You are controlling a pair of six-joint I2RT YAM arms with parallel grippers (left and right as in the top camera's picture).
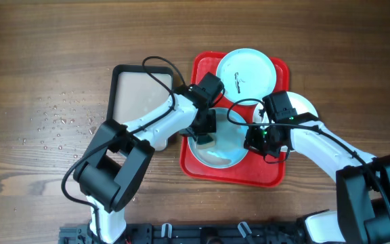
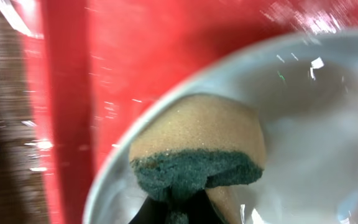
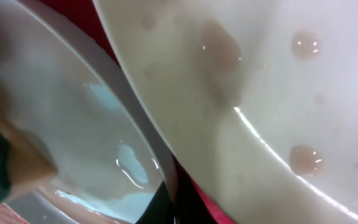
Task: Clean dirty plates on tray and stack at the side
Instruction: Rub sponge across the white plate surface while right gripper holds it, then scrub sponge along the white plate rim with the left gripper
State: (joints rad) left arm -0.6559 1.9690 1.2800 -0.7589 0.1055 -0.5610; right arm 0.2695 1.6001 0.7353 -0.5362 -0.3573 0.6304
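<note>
Left gripper (image 1: 205, 134) pressing sponge (image 2: 197, 146) into pale blue plate (image 1: 223, 154) on red tray (image 1: 235, 177).

Left fingers are clamping the sponge, its green scouring face toward the wrist camera and its tan side lying against the plate's inner wall near the rim. Right gripper (image 1: 261, 141) is sitting at the plate's opposite edge, its fingers closed on the rim. The plate is lying wet in the half of the tray nearer the robot. A smeared plate (image 1: 247, 71) is lying at the tray's far end, showing black marks. A white plate (image 1: 305, 105), carrying droplets, is overhanging the tray's right rim and lying just beside the blue plate's edge. A beige tray (image 1: 141, 91) is sitting just left of the red one.
</note>
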